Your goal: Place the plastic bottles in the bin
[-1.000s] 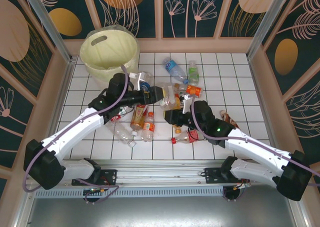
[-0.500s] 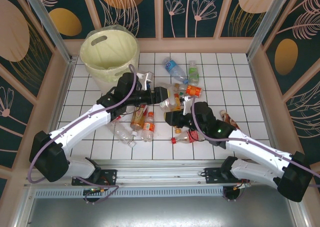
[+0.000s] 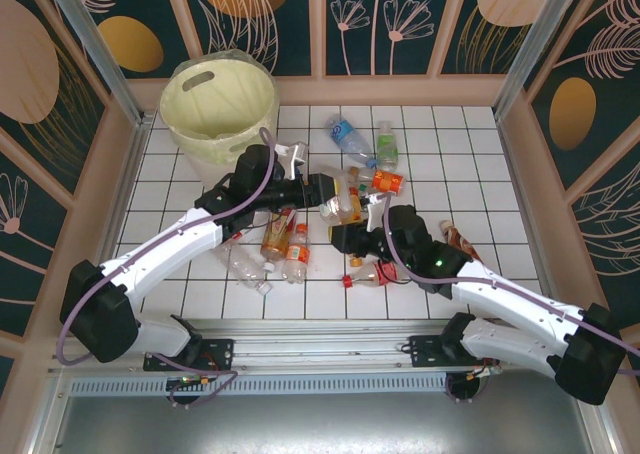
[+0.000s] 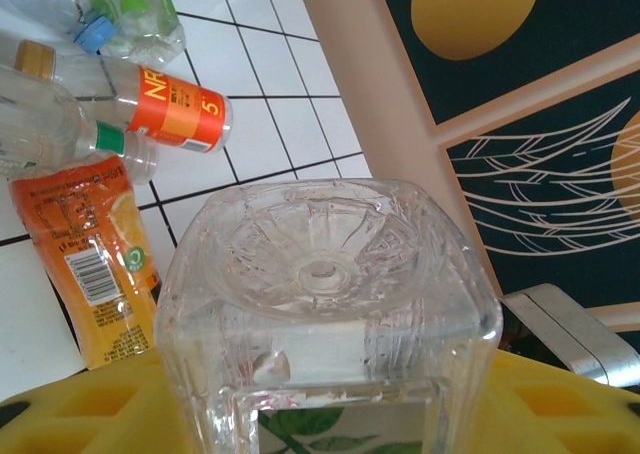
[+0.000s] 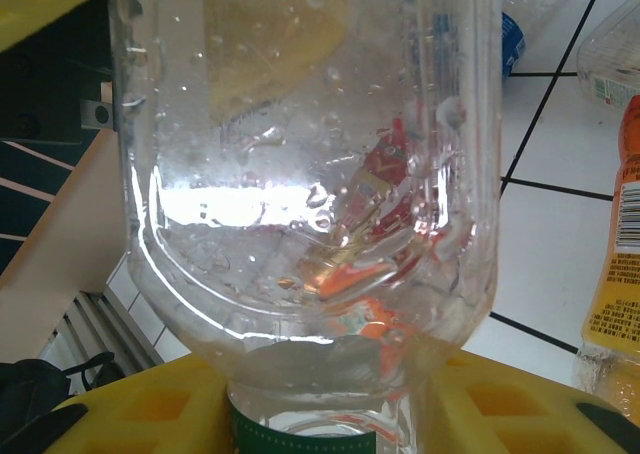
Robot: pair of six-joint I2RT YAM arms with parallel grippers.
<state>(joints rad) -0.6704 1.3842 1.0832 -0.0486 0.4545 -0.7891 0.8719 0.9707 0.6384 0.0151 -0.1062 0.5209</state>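
In the top view the bin (image 3: pixel 218 104) is standing at the far left corner of the tiled table (image 3: pixel 470 274). It is behind and well apart from the jaws of the left gripper (image 3: pixel 326 190), which are pointing away from it. Those jaws are clamping a square clear bottle (image 4: pixel 330 284). In the left wrist view its base is facing the camera and the yellow pads (image 4: pixel 90 409) are pressing in on either side of it.

Beyond those jaws and to their left, an orange-banded bottle (image 4: pixel 170 109), an orange juice bottle (image 4: pixel 95 264) and a green-banded clear bottle (image 4: pixel 50 124) are lying bunched together on the tiles.

The right gripper (image 3: pixel 346 236) is sitting just beside the left jaws, on the side nearer the arm bases. Its jaws are standing narrowly apart and gripping the neck of the same square clear bottle (image 5: pixel 310 174). This bottle is beaded with droplets, and a green label is showing down between this gripper's own yellow pads (image 5: pixel 130 414).

To the right of these jaws an orange-labelled bottle (image 5: pixel 615 274) is lying on the tiles, and a blue-labelled bottle (image 5: pixel 512 34) is lying farther out. In the top view a green-labelled bottle (image 3: pixel 387 144) is lying beyond both pairs of jaws.
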